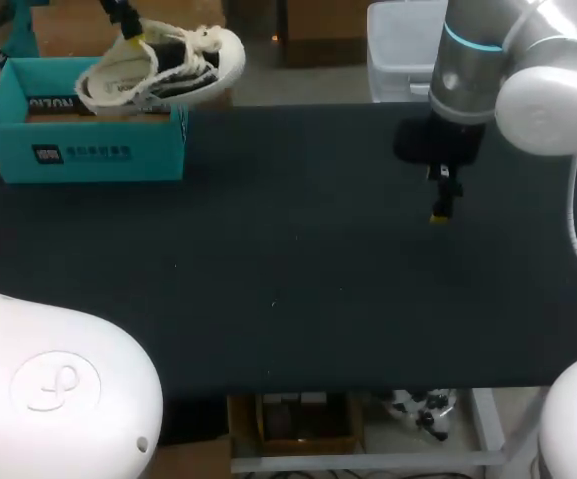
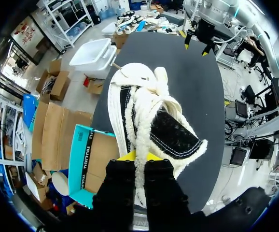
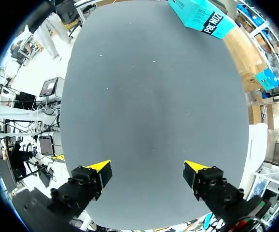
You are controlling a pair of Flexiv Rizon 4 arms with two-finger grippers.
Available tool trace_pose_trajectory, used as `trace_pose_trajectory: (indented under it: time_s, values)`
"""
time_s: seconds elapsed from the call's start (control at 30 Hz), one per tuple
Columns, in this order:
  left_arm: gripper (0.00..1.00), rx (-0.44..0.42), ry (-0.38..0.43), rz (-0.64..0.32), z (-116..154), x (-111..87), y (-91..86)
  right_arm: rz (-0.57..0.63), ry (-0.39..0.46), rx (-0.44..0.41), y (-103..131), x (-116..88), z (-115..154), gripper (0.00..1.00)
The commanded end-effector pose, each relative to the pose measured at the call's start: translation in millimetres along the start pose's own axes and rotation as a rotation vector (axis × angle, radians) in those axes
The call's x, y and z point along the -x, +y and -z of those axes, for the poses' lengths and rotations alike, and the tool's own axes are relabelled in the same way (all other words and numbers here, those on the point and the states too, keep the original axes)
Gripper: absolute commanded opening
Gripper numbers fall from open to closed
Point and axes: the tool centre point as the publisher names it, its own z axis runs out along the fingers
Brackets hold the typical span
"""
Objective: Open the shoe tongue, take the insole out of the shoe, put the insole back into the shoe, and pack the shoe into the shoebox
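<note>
Head view, from the left: the teal shoebox [image 1: 84,140] stands open at the far left corner of the dark table [image 1: 298,279]. The white shoe [image 1: 164,68] hangs over the shoebox's far right corner, roughly upright, with its toe reaching past the shoebox's right wall. The left gripper [image 1: 129,35] holds it from above, at the end nearer the shoebox's middle. Well to the right of the shoebox, the right gripper [image 1: 440,210] hangs over bare table with its fingers pointing down.

In the left wrist view the left gripper [image 2: 139,157] is pinched on the shoe [image 2: 149,111]: both black fingers press a strip of its fleecy white lining from two sides. The shoe stretches away ahead of the fingers, with its dark tongue and white laces showing. The shoebox [image 2: 89,159] lies below and beside the shoe, and the right gripper [image 2: 197,43] shows far beyond the toe.

In the right wrist view the right gripper [image 3: 148,171] has its fingers spread wide with nothing between them. The shoebox [image 3: 200,17] sits far ahead of it, at the table's [image 3: 154,96] far edge
</note>
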Motion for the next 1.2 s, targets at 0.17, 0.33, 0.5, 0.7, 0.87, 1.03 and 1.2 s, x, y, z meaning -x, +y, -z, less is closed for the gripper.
trace_pose_trajectory:
  time_s: [0.17, 0.33, 0.5, 0.7, 0.87, 1.03, 1.2]
  values:
    - [0.0, -0.016, 0.023, -0.027, 29, 78.9, 51.4, 0.001, 0.0, 0.001, -1, 0, 0, 1.0]
    - [0.0, 0.005, 0.057, -0.034, 16, 126.7, 77.7, 0.001, 0.0, 0.001, -1, 0, 0, 1.0]
    - [0.0, 0.022, 0.079, -0.059, -6, 157.4, 91.5, 0.001, 0.0, 0.001, -1, 0, 0, 1.0]
    - [0.0, 0.06, 0.096, -0.063, -39, 185.2, 107.7, 0.001, 0.0, 0.001, -1, 0, 0, 1.0]
    - [0.0, 0.06, 0.14, -0.078, -66, 198.2, 126.5, 0.001, 0.0, 0.001, -1, 0, 0, 1.0]
    - [0.0, 0.066, 0.17, -0.106, -92, 194.7, 139.5, 0.001, 0.0, 0.001, -1, 0, 0, 1.0]
    - [0.0, 0.1, 0.192, -0.107, -121, 194.0, 147.1, 0.001, 0.0, 0.001, -1, 0, 0, 1.0]
